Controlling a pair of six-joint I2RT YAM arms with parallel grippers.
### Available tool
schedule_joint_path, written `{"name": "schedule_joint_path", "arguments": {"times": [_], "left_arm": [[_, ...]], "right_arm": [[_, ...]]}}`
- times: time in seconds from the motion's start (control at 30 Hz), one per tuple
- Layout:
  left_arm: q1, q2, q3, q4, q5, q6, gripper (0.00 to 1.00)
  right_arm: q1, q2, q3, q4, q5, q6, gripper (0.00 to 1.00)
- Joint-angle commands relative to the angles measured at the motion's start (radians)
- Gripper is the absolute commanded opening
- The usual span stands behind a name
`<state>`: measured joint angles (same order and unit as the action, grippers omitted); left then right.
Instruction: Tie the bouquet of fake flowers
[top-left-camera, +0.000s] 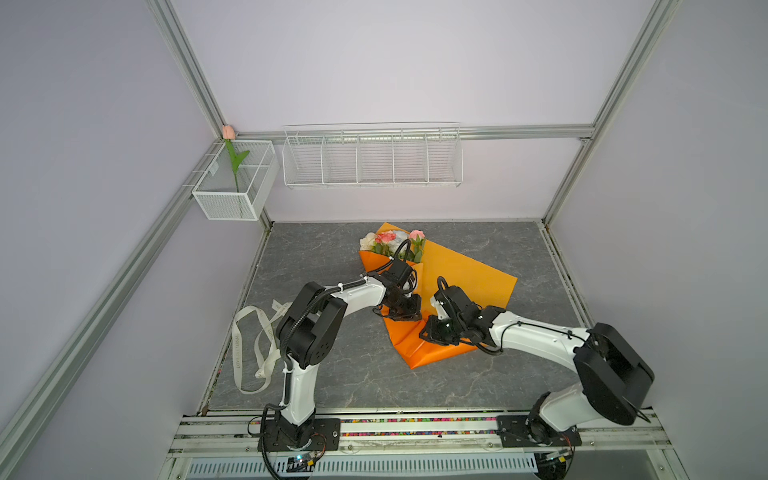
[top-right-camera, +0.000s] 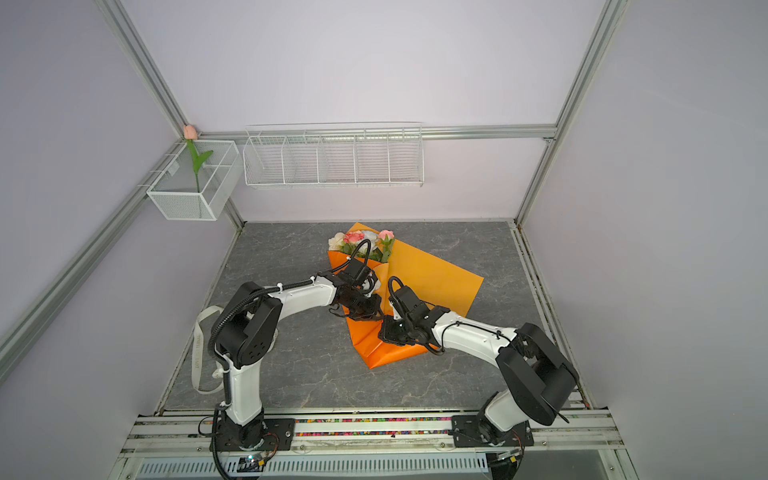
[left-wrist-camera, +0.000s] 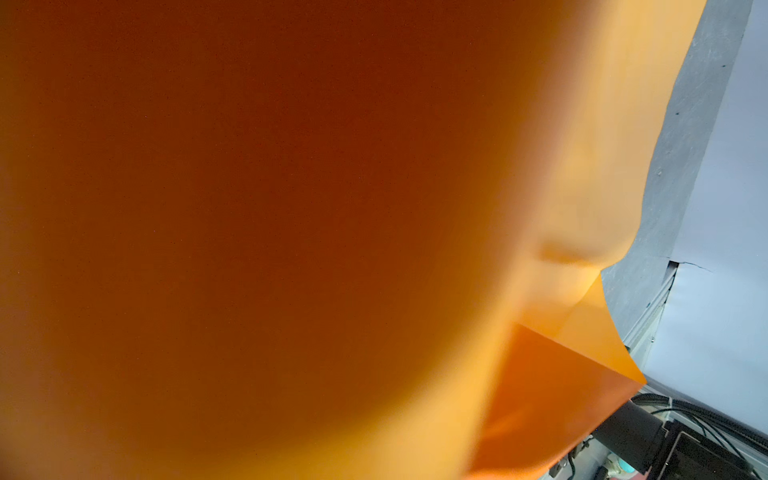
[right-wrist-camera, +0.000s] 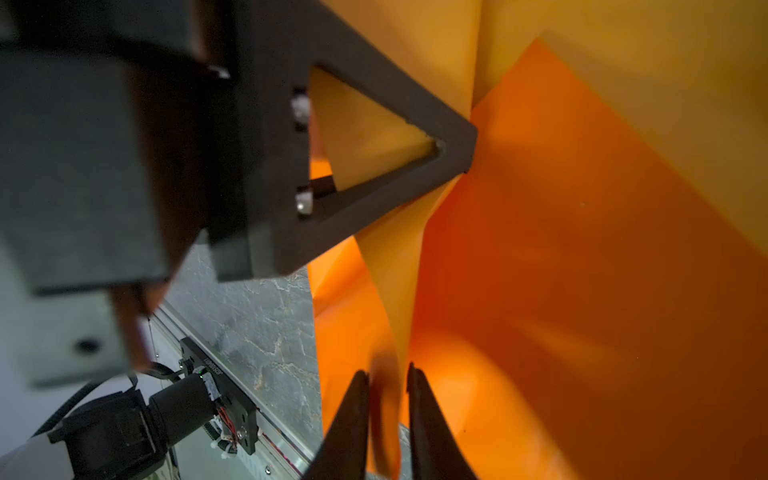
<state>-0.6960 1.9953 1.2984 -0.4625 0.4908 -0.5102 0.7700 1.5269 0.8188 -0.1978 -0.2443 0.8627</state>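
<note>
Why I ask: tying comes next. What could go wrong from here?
The left pincer is shut on a fold of the orange wrapping paper while the right pincer straddles an edge; opposed pulls could tear it. The ribbon lies far left; fetching it means releasing, so the wrap around the bouquet may spring open.

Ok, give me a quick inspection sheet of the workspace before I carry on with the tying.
Surface: grey marbled tabletop, no spills seen.
Job's things: bouquet of fake flowers lies on the partly folded orange wrapping paper; cream ribbon lies loose at the left edge.
Clutter: nothing seen.
Grippers: left gripper shut on the paper; right gripper jaws narrowly apart astride a paper flap, grip unclear.
Cables: black sleeved cables along both arms, looping at the wrists.
Surroundings: pink tulip in mesh basket, wire rack, aluminium frame.
</note>
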Motion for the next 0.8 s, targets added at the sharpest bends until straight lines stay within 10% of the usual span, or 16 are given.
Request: {"name": "schedule_joint_path", "arguments": {"times": [0.0, 0.4, 0.77], "left_arm": [[-0.007, -0.022, 0.032, -0.021, 0.001, 0.022, 0.11], [0.002, -0.23, 0.017, -0.016, -0.057, -0.031, 0.63], [0.118, -0.437, -0.302, 0.245, -0.02, -0.278, 0.44]], "right_arm": [[-0.006, 0.009, -0.018, 0.024, -0.024, 0.019, 0.17], [0.018, -0.052, -0.153, 0.101, 0.026, 0.105, 0.07], [0.077, -0.031, -0.176, 0.161, 0.066, 0.146, 0.07]]}}
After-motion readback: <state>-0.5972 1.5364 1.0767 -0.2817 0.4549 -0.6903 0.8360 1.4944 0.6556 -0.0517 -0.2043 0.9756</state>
